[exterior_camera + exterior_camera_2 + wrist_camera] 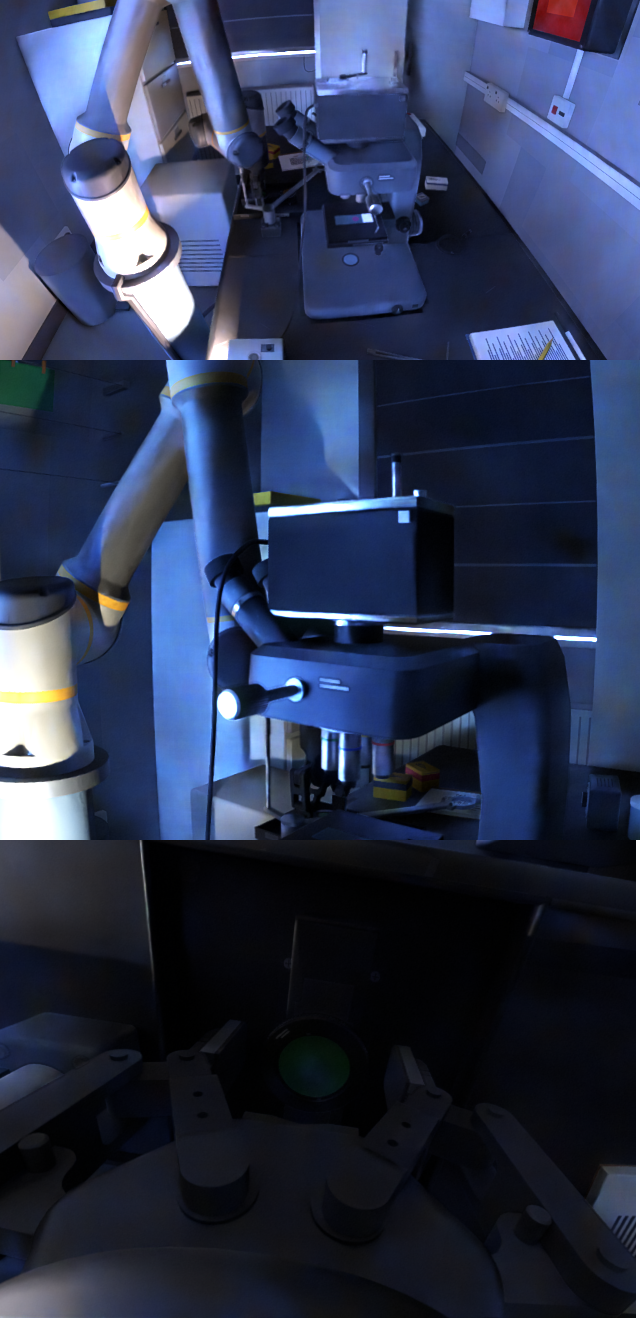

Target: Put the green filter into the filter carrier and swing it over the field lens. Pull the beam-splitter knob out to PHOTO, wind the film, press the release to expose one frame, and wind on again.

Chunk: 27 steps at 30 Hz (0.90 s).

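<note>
On the dark bench left of the microscope [362, 220], the green filter [314, 1066], a round green glass in a black ring, lies in shadow below my wrist. My gripper [314, 1058] stands open around it and holds nothing; it hangs low beside the microscope base [253, 200] [310, 794]. The beam-splitter knob [230, 703] sticks out of the microscope head on a rod [371, 196]. The black camera box [362, 559] sits on top, with a wind lever [352, 75] and a release post [396, 473]. I cannot make out the filter carrier.
A grey box [195, 215] stands close on the left of my gripper. Small yellow boxes [408, 779] lie behind the stage, a slide [354, 218] rests on it, and papers [520, 342] lie at the bench's near right corner.
</note>
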### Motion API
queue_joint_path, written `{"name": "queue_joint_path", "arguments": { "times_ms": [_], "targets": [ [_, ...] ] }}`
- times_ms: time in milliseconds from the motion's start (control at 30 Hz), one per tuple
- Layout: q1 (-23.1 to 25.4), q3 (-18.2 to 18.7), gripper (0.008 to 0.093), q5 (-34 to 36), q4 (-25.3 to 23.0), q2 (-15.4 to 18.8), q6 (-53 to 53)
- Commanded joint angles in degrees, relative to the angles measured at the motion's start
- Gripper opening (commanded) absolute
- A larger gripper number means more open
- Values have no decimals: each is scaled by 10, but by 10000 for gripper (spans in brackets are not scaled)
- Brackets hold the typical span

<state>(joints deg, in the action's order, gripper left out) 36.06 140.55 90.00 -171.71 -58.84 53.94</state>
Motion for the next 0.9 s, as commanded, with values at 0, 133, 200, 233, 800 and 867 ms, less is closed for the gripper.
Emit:
{"name": "queue_joint_path", "arguments": {
  "times_ms": [0, 133, 200, 233, 800, 867],
  "targets": [
    [0, 0, 730, 0, 0, 0, 0],
    [0, 0, 730, 0, 0, 0, 0],
    [0, 0, 730, 0, 0, 0, 0],
    [0, 0, 730, 0, 0, 0, 0],
    [0, 0, 395, 0, 0, 0, 0],
    [0, 0, 355, 0, 0, 0, 0]
  ]
}}
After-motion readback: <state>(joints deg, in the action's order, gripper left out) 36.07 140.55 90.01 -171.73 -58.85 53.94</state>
